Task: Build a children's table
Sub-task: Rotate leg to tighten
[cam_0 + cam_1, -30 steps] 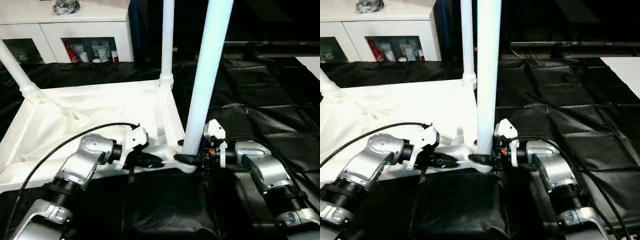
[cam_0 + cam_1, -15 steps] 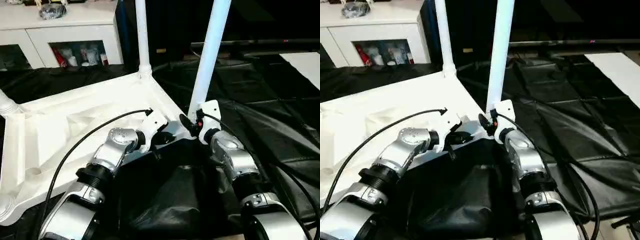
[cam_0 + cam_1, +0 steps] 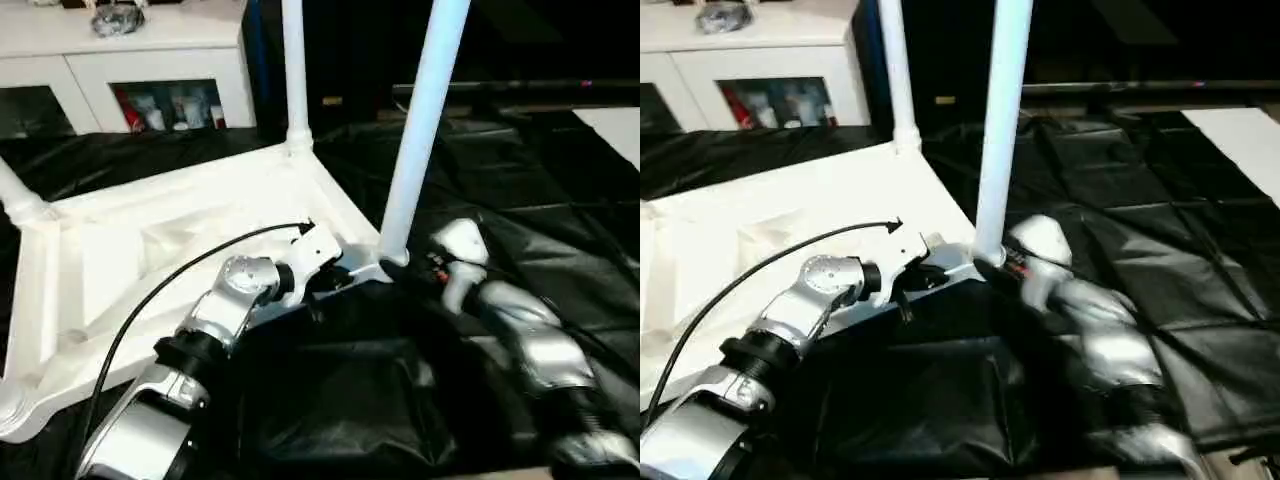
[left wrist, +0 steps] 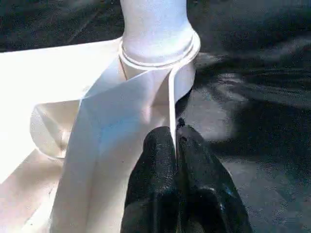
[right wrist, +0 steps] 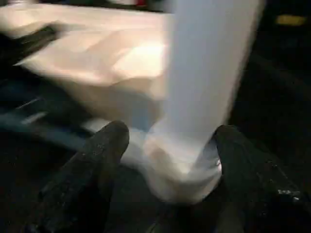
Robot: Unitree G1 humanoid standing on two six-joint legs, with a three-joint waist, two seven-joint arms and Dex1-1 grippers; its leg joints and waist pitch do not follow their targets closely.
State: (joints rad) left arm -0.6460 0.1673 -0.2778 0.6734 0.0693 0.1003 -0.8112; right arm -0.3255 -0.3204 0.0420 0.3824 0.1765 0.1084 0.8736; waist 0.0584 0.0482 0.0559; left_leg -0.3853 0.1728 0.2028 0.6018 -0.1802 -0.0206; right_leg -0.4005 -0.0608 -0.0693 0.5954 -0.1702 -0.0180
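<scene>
The children's table lies upside down: a white tabletop (image 3: 150, 250) with three white legs standing in its corner sockets. The nearest leg (image 3: 420, 130) rises from the near right corner socket (image 4: 158, 46). My left gripper (image 3: 335, 283) is shut on the tabletop's thin rim just beside that socket, and its black fingers (image 4: 155, 160) pinch the edge. My right gripper (image 5: 170, 136) is open at the foot of the same leg (image 5: 209, 73), with one finger (image 5: 97, 155) on either side of the leg and apart from it.
A white cabinet with glass doors (image 3: 150, 70) stands at the back left. Black sheeting (image 3: 520, 170) covers the floor, and a black padded bundle (image 3: 340, 400) lies between my arms. A black cable (image 3: 160, 290) arcs over my left forearm.
My right gripper has opened at the foot of the near leg, the arm swinging to the right. My left gripper keeps its hold on the rim. The camera has shifted.
</scene>
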